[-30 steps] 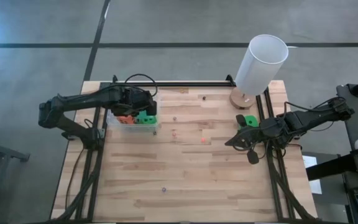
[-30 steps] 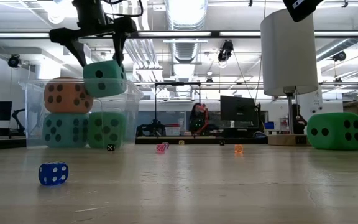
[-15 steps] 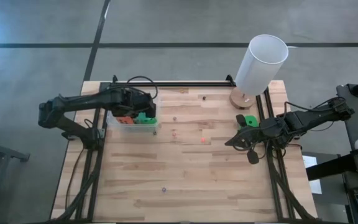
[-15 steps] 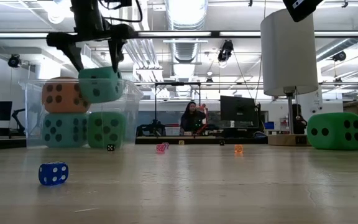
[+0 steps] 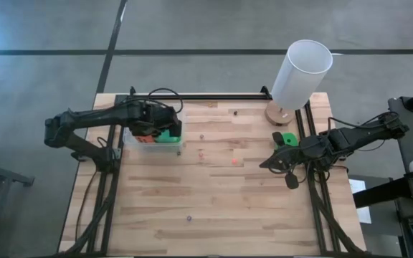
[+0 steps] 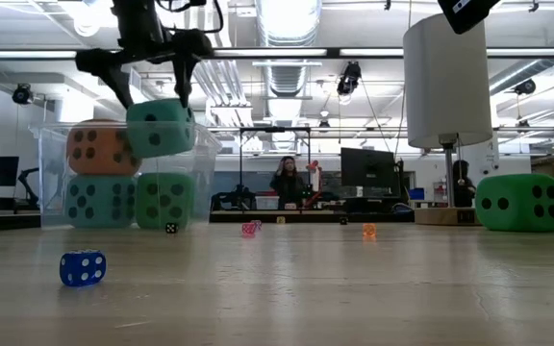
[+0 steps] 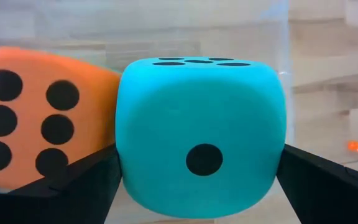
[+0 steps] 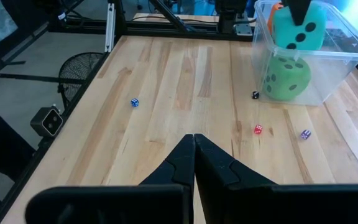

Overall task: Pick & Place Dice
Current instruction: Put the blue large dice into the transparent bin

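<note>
Fingers of the left end effector (image 6: 148, 85) stand spread wide at the upper left of the low view, one on each side of the teal die (image 6: 161, 128), whose flanks they meet in the left wrist view; whether they bear its weight cannot be told. That die sits tilted at the top of the clear tub (image 6: 203, 154), beside the orange die (image 6: 102, 149) and above two more dice, a teal one (image 6: 101, 200) and a green one (image 6: 165, 199). In the high view the tub lies at the counter's (image 5: 214, 193) upper left, under the left arm. Another green die (image 5: 287, 137) rests at the counter's right edge, near the white cylinder (image 5: 301, 73). The right end effector (image 8: 194, 163) hangs near that edge, fingers pressed together on nothing.
</note>
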You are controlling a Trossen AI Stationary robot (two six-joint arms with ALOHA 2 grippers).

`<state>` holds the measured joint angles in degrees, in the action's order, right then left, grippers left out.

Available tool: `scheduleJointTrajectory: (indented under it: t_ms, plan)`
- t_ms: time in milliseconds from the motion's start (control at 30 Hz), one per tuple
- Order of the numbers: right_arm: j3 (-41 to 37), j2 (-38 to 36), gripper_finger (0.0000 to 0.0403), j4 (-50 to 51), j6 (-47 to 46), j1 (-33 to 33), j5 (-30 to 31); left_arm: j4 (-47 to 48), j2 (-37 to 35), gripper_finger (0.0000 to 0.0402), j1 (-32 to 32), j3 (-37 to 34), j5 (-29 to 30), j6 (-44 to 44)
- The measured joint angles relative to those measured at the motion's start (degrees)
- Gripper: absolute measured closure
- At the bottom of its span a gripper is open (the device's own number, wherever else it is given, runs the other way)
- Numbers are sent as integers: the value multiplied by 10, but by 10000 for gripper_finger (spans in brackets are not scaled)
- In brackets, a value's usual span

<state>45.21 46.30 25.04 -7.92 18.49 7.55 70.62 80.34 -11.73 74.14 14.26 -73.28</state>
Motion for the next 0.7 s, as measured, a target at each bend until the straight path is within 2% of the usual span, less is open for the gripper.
scheduleJointTrajectory:
  t_ms: [533,700]
  plan:
    - [0,0,394,0,0,0,0,6,0,5,0,51,160,78]
    - [0,0,394,0,0,0,0,47,0,3,-1,62,167,90]
